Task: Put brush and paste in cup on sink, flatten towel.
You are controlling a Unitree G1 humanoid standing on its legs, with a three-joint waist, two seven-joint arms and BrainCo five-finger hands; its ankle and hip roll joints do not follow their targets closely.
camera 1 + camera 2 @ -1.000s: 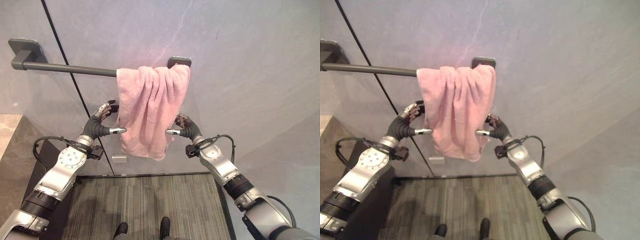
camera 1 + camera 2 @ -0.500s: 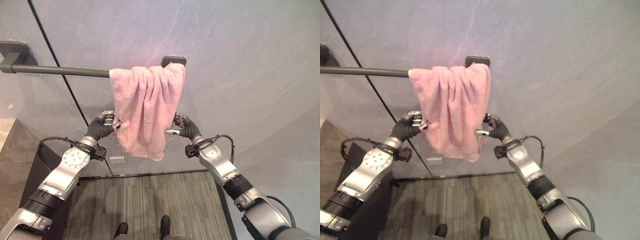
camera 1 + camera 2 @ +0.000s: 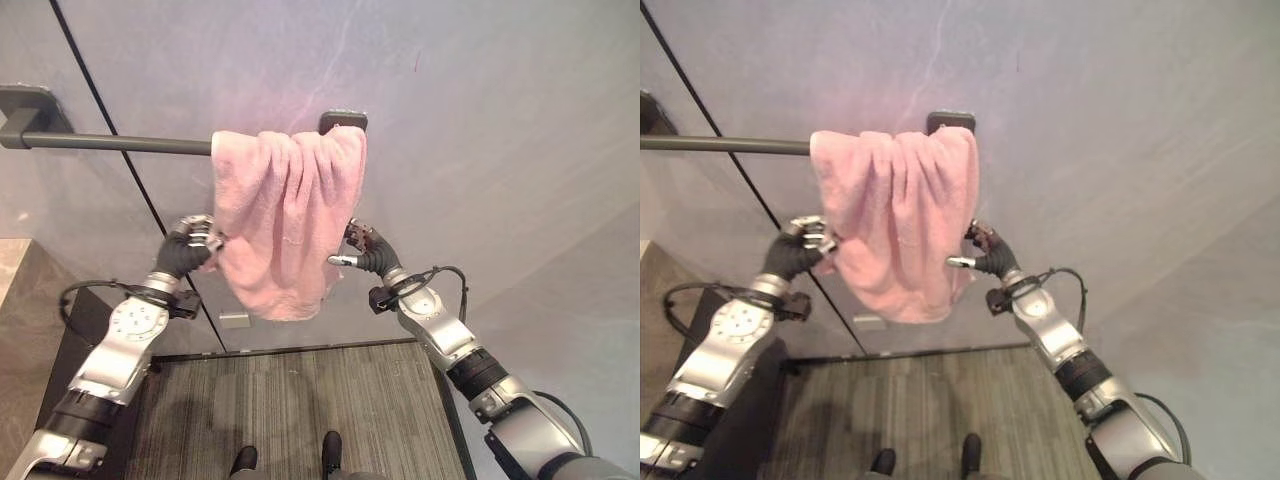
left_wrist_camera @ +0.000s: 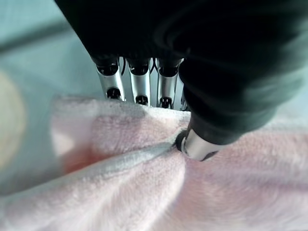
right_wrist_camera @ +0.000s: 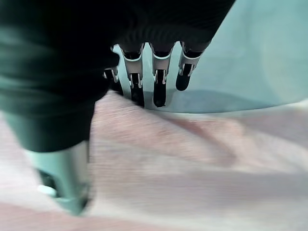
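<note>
My left hand [image 3: 196,243] has closed since a sec ago: fingers were spread beside the pink towel [image 3: 285,215], now they're curled w/ thumb pinching its left edge, wrist view confirms cloth clamped. The towel hangs bunched at the right end of the dark rail [image 3: 115,142] on the wall, and its lower left corner is pulled out toward me a bit. My right hand [image 3: 358,251] is at the towel's right edge, fingers bent against the cloth, thumb out; no firm grip seen. Next is prob spreading it leftward along the rail. Brush, paste, cup aren't in sight.
</note>
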